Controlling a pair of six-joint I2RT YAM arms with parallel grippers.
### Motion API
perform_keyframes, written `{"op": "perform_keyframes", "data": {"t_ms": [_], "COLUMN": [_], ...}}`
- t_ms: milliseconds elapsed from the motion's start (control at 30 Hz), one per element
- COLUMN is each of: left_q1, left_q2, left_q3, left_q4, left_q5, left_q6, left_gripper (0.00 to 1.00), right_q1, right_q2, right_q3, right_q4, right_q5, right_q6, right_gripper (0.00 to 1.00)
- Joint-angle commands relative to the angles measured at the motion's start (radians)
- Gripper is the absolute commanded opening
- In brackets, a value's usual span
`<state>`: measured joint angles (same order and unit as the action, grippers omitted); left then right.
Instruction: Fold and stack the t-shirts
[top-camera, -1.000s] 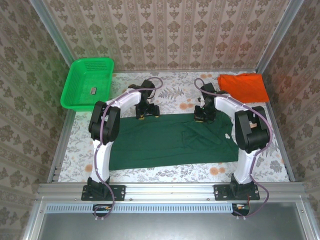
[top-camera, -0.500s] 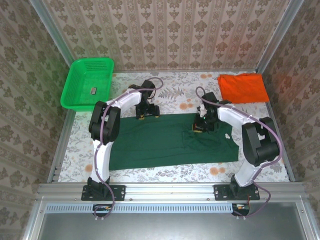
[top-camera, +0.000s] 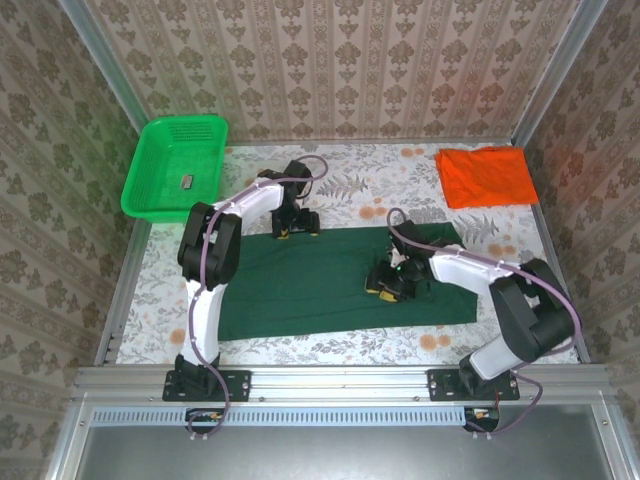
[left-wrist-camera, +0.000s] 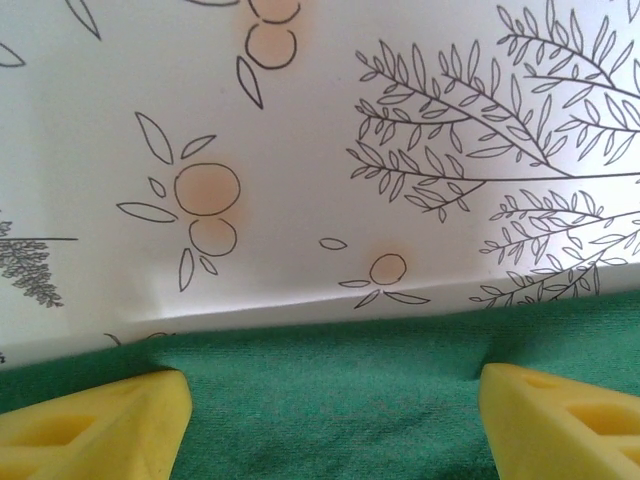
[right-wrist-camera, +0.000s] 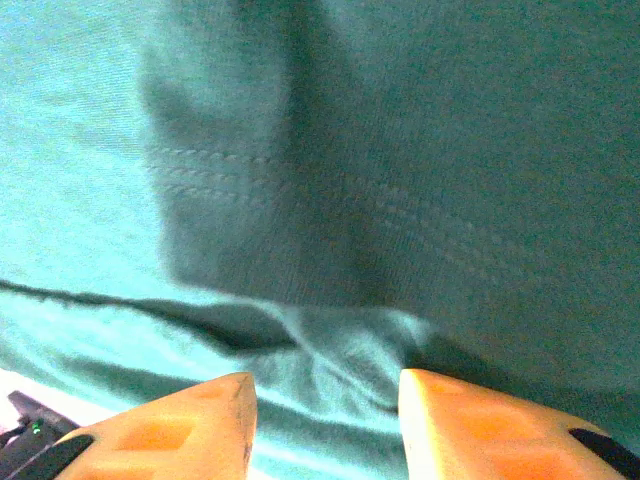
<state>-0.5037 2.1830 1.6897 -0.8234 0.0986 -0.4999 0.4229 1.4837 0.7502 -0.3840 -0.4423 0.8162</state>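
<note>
Green t-shirt (top-camera: 300, 290): spread flat on centre of table (top-camera: 340, 185), long axis L–R, over the floral cloth. L part smooth. R part has a second layer lying over it around the R gripper.

Orange t-shirt (top-camera: 487, 177): folded, far R corner of table, well apart from the green one.

R gripper (top-camera: 388, 285): low on the green shirt, R of centre. Wrist cam: jaws opening, a pucker of green cloth lying loose between the fingertips (right-wrist-camera: 170, 425). A darker layer w/ a stitched hem line sits just beyond the tips.

L gripper (top-camera: 297, 226): at the shirt's far edge, L of centre. Wrist cam: jaws wide apart, yellow fingertips (left-wrist-camera: 95, 425) down on the cloth right at its edge, nothing clamped. Shirt edge runs straight across between them, bare floral cloth beyond.

Green basket (top-camera: 150, 185): far L corner, clear of both shirts. Small dark item inside, can't ID.
</note>
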Motion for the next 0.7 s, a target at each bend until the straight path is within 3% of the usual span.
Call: {"op": "perform_keyframes", "data": {"t_ms": [0,133,300,433,667], "left_q1": [0.001,0.000,0.001,-0.001,-0.001], "left_q2": [-0.002,-0.026,-0.063,-0.072,-0.074], "left_q3": [-0.038,-0.032,-0.038,-0.043,-0.059], "left_q4": [-0.027,-0.030,-0.027,-0.029,-0.025], "left_q5": [-0.034,-0.044,-0.057,-0.062,-0.066], "left_q6": [0.026,0.027,0.029,0.034,0.029], "left_gripper": [0.79,0.79,0.79,0.79,0.79], "right_q1": [-0.098,-0.206,-0.220,-0.191,-0.077], "right_q2": [-0.133,-0.188,-0.086,0.065,0.268], "right_q3": [-0.056,-0.090,-0.009,0.064,0.180], "right_q4": [0.156,0.236,0.196,0.187,0.116], "right_q5": [-0.079,-0.079,-0.040,-0.034,-0.049], "right_q6": [0.145,0.231,0.166,0.129,0.049], "right_gripper": [0.48,0.46,0.31,0.22,0.18]}}
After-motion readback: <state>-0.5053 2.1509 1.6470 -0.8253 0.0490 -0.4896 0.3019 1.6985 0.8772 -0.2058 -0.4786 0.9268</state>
